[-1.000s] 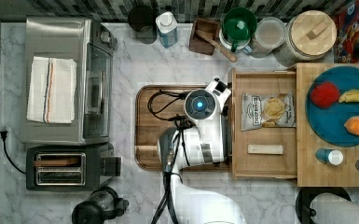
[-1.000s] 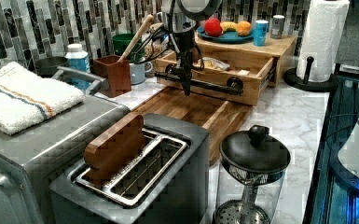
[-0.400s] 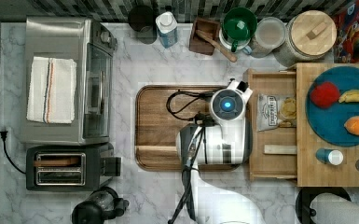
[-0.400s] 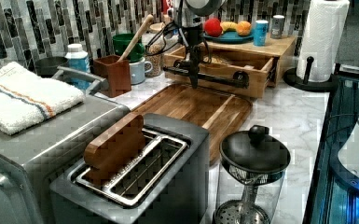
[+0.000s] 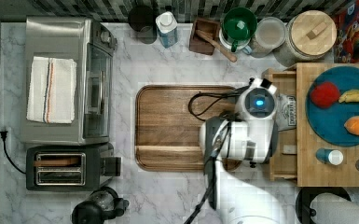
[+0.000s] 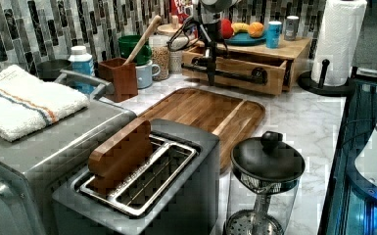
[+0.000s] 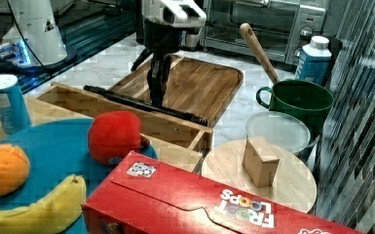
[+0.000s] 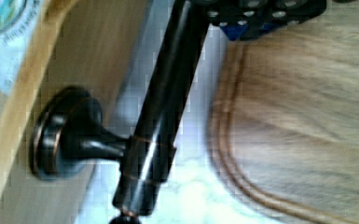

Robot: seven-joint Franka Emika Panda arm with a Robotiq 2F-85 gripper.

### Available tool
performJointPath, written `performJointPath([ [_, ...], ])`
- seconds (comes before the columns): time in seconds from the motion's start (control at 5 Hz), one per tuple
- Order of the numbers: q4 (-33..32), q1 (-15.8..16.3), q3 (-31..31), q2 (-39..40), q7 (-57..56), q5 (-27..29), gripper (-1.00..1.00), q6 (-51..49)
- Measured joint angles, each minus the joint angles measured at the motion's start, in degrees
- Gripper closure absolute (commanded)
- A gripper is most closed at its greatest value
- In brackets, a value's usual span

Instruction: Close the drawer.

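The drawer (image 5: 283,161) is a light bamboo tray with a dark bar handle (image 7: 126,103), sticking partly out from under the bamboo slab (image 5: 307,168) at the top view's right. A snack bag (image 5: 287,112) lies inside it. My gripper (image 7: 158,97) reaches straight down onto the handle near its middle, fingers close together and pressed against the bar from the cutting-board side. In the left view the gripper (image 6: 210,61) stands in front of the drawer front (image 6: 274,84). The wrist view shows the handle (image 8: 163,116) and its mount right beside the fingers (image 8: 261,14).
A dark brown cutting board (image 5: 177,126) lies just to the top view's left of the drawer. The slab carries a blue plate (image 5: 340,135) of fruit. A green mug (image 5: 238,25), jars and a spoon holder (image 5: 204,30) line the back wall. A toaster oven (image 5: 65,79) and toaster (image 5: 65,168) stand at the left.
My gripper has moved toward the top view's right, and the drawer has slid with it, further in under the slab. Less of the drawer's floor shows now.
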Motion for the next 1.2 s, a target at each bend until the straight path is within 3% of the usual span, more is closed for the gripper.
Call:
performJointPath([
  [0.4,11.36,-7.82,0.25,7.05,-12.03,4.85,1.00,-6.13],
  [0.8,13.71,-7.29,-0.26,7.74,-12.14,5.03,1.00,-9.34],
  [1.2,10.46,-6.64,-0.82,4.32,-8.50,1.18,1.00,-7.83],
])
